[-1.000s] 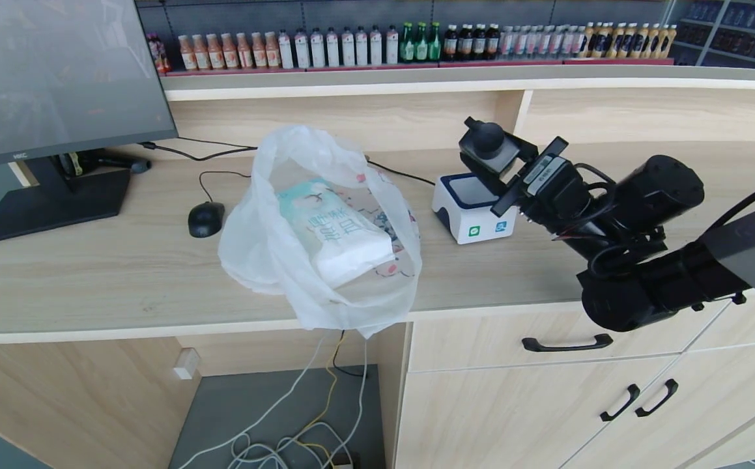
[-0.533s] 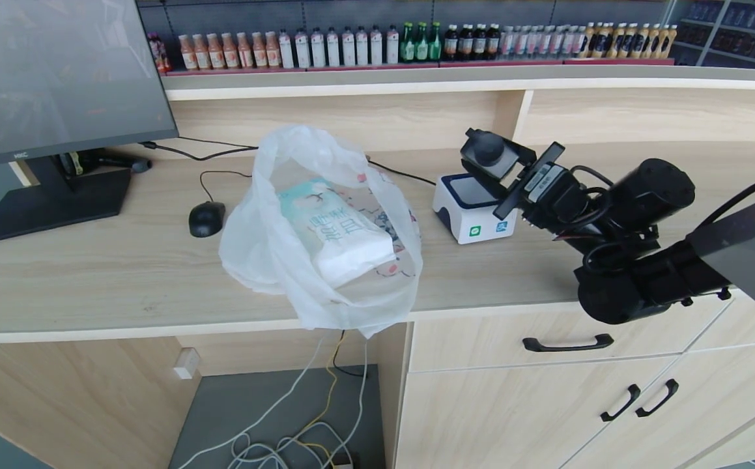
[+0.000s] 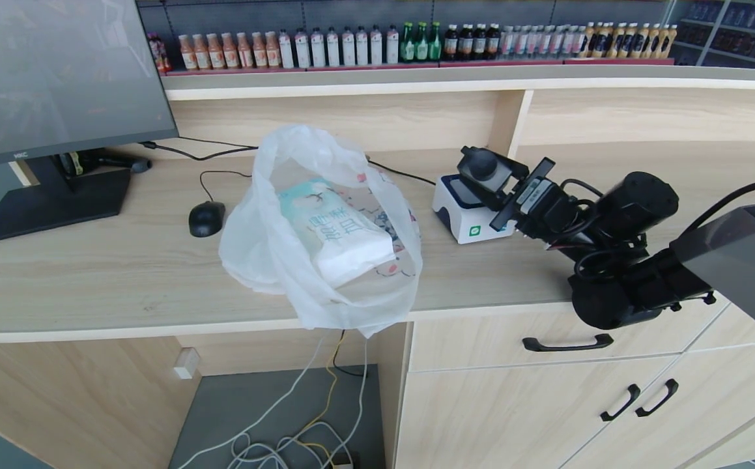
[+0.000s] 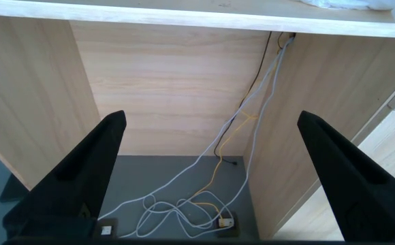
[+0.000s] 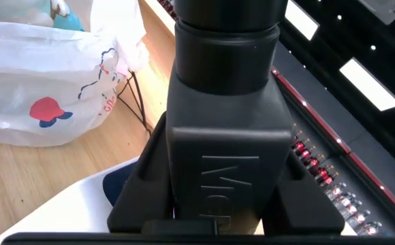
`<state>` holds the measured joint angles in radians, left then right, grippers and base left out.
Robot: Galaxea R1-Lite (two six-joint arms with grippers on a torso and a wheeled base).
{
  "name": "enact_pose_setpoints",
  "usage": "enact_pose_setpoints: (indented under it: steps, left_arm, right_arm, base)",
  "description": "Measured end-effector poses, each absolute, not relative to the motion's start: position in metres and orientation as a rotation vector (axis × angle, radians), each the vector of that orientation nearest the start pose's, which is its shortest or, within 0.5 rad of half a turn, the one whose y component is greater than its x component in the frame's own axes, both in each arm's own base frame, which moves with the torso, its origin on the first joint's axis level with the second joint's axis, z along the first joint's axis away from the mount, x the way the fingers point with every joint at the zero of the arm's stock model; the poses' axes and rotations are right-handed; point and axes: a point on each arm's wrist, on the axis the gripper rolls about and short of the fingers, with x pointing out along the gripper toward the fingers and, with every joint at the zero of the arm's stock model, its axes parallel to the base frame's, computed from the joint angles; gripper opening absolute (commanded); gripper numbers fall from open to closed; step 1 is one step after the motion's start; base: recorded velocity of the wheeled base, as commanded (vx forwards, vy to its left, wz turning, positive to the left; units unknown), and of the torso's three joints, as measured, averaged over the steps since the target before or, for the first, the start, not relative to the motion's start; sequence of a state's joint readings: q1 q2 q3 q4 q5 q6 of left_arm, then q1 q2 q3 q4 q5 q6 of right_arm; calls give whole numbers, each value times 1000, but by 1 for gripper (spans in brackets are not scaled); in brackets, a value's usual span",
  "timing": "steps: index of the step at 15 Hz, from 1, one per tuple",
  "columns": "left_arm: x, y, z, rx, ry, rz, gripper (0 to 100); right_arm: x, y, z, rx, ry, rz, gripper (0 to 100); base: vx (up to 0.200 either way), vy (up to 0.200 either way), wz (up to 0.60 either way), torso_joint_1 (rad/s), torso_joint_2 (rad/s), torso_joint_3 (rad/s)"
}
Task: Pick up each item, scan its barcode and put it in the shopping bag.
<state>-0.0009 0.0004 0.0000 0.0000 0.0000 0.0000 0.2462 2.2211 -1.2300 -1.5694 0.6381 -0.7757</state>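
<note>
Right gripper [image 3: 493,181]: fingers pinch black item [image 3: 481,164] above scanner [image 3: 467,220], presumably for barcode read; bag [image 3: 266,260] left. Left gripper [image 4: 211,126]: fingers spread, empty.

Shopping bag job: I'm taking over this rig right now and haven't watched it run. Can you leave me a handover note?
Left gripper: open, empty, low, below the counter.
Right gripper: shut on a black object, held just above the white scanner box on the counter.
Shopping bag: at the counter's front edge, with a teal-printed white pack inside.
Done: that pack is bagged.
Left: the black object is not yet in the bag; I cannot tell what it is.
</note>
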Motion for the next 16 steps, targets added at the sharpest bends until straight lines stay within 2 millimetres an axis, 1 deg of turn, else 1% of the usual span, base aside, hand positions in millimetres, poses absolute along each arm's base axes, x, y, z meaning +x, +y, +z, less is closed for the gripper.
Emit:
enact_pose_setpoints:
  steps: [6, 16]
  left_arm:
    - [-23, 0, 75, 0, 0, 0, 100]
    - [-23, 0, 75, 0, 0, 0, 100]
  right_arm:
    - [411, 117, 184, -819, -895, 591, 0]
    - [414, 115, 188, -822, -909, 579, 0]
  base:
    - [0, 0, 0, 0, 0, 0]
    - [0, 0, 0, 0, 0, 0]
